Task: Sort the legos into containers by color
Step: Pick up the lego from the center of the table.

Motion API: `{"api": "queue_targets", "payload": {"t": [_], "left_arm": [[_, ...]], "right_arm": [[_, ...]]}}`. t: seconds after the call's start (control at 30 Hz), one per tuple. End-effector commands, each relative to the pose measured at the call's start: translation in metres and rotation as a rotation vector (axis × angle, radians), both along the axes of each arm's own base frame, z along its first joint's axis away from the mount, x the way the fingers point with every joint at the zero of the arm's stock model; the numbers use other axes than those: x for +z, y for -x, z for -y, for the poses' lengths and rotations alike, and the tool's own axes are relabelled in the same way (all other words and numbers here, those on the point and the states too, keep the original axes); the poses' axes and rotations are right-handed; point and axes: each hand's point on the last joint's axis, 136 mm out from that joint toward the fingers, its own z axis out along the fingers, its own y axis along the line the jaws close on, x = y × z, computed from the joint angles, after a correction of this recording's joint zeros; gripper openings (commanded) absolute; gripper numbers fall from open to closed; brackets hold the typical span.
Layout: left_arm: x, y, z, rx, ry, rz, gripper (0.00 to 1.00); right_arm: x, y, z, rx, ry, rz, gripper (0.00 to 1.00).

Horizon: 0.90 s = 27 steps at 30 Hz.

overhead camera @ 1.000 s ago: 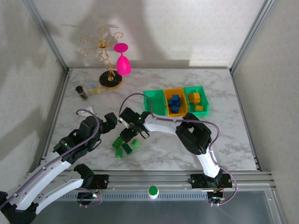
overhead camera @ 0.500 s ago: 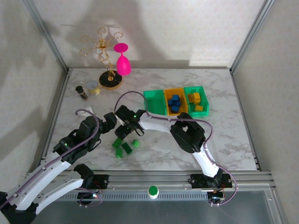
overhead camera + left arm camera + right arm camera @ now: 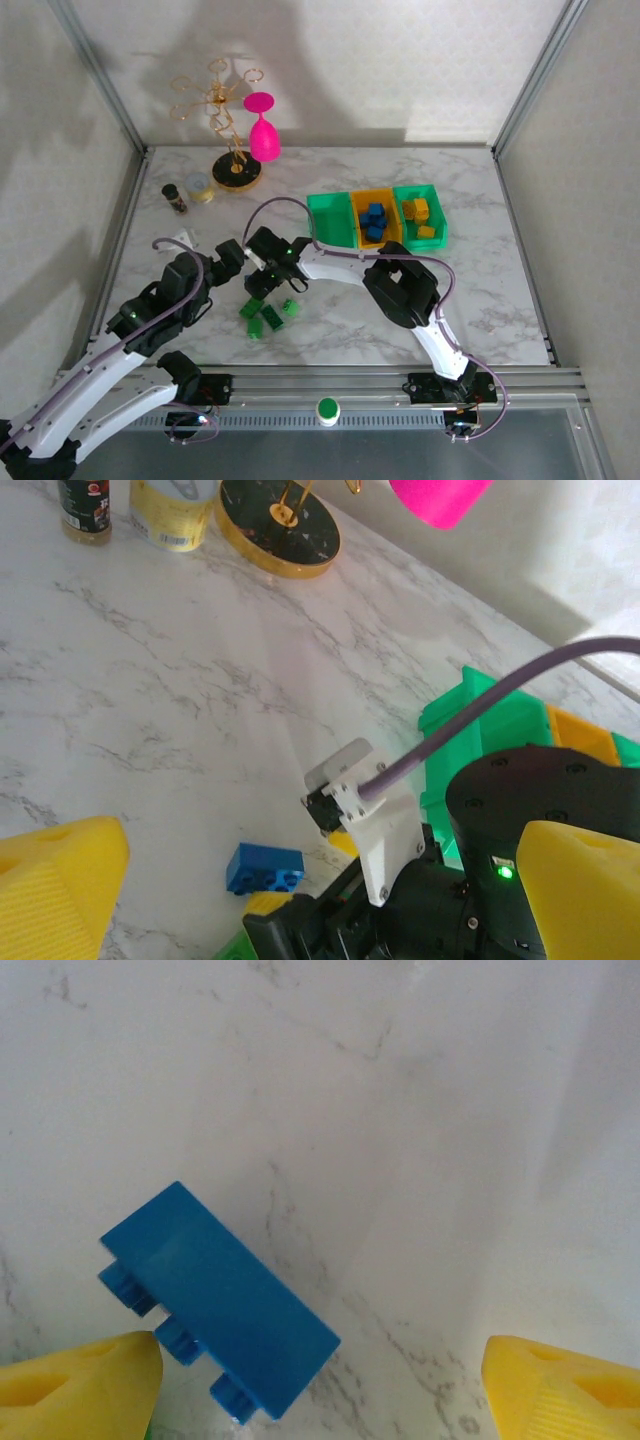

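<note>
Legos not yet sorted lie on the white marbled table (image 3: 480,290) in front of both arms, and the one that matters is a small blue studded plastic brick (image 3: 220,1300).

Farthest left, the left gripper (image 3: 232,258) hangs well above the table with its yellow fingers (image 3: 60,880) spread as wide as they go, holding nothing. Its wrist camera sees the blue brick (image 3: 264,868) a little ahead, with the right arm's black wrist crowding in from the right.

Next comes the right gripper (image 3: 320,1385), directly over that brick and the nearer of the two by my reading. Its jaws are parted and pinch nothing. The brick rests on its side between them but well off centre: it sits close against the finger on the left of the wrist view, studs pointing that way, with open marble between it and the other finger. Its long axis runs on a slant, from upper left to lower right, across the line between the pads. A clean pinch probably needs the wrist slid toward the brick and turned to meet its long flat faces.

Just below, a cluster of green bricks (image 3: 265,318) lies loose.

To the right stand the three bins: a green plastic bin (image 3: 330,222), a yellow-orange bin (image 3: 356,228) holding blue bricks, and another green bin (image 3: 440,215) holding yellow ones.
</note>
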Motion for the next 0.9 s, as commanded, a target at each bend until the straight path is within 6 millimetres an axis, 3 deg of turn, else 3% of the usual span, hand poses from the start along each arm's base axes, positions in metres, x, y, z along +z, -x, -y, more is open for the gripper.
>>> {"api": "queue_targets", "payload": {"t": [0.0, 0.13, 0.4, 0.53, 0.87], "left_arm": [[0.012, 0.004, -0.010, 0.041, 0.001, 0.024, 0.99], [0.013, 0.004, -0.011, 0.051, 0.004, 0.027, 0.99], [0.014, 0.004, -0.013, 0.057, 0.003, 0.028, 1.00], [0.014, 0.004, -0.012, 0.058, 0.004, 0.028, 0.99], [0.016, 0.004, -0.013, 0.055, -0.003, 0.029, 1.00]], "right_arm": [[0.006, 0.017, 0.002, 0.051, -0.005, -0.007, 0.84], [-0.004, 0.017, 0.001, 0.049, 0.013, -0.022, 0.84], [-0.005, 0.016, -0.015, 0.072, -0.006, -0.014, 0.86], [0.000, 0.001, -0.021, 0.020, -0.012, 0.026, 0.89], [-0.011, -0.014, -0.016, -0.021, 0.017, 0.011, 0.80]]}}
